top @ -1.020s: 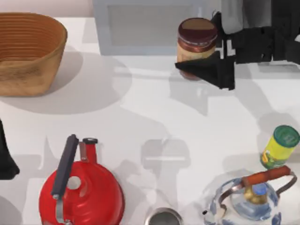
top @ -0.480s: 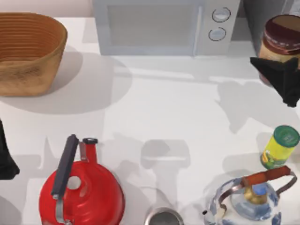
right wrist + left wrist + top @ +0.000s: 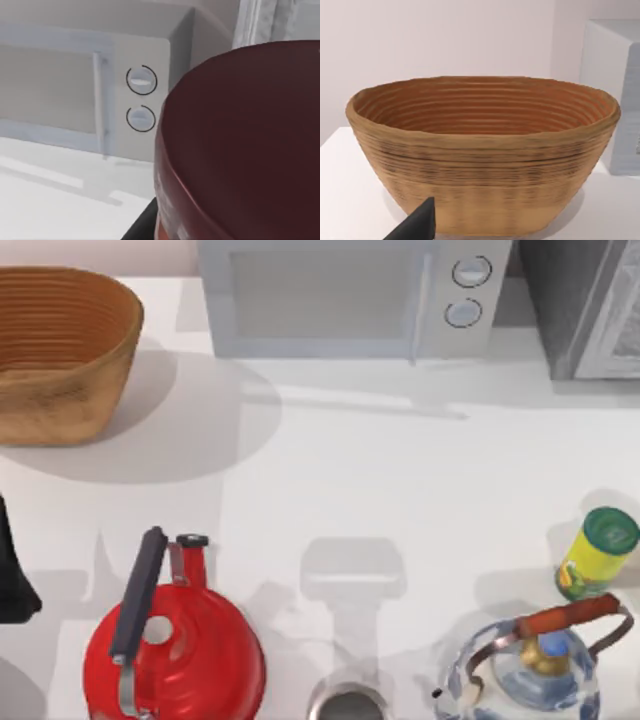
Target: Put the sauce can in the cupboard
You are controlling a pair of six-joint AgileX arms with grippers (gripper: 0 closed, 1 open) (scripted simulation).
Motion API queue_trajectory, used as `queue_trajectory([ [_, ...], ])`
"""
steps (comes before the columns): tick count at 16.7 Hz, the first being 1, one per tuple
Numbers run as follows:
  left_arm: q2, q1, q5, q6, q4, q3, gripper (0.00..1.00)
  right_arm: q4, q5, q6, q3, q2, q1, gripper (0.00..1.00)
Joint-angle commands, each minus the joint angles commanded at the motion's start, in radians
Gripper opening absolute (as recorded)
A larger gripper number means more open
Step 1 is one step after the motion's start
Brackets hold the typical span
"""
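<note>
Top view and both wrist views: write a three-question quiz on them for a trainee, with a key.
1. True or false: the basket stands at the table's right side.
2. In the right wrist view, what stands behind the sauce can? A. a red kettle B. the microwave C. the basket
3. Fill in: the yellow-green container has a ___ lid.
Key: 1 false, it is at the left; 2 B; 3 green.

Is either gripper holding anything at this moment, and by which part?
The sauce can sits right against the right wrist camera, likely held; the grip point cannot be told. The left gripper holds nothing.
</note>
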Motion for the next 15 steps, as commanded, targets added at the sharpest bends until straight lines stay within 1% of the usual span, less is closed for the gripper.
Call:
queue_trajectory([
  [3,0.000,0.000,0.000,0.000,0.000,0.000,1.00,-0.011,0.111,0.043,-0.136,-0.211,-0.016,0.00],
  [6,0.000,0.000,0.000,0.000,0.000,0.000,1.00,-0.013,0.174,0.058,-0.215,-0.327,-0.020,0.00],
  [13,0.000,0.000,0.000,0.000,0.000,0.000,1.00,-0.012,0.185,0.060,-0.230,-0.347,-0.018,0.00],
  [15,0.000,0.000,0.000,0.000,0.000,0.000,1.00,-0.028,0.190,0.061,-0.200,-0.318,-0.013,0.00],
])
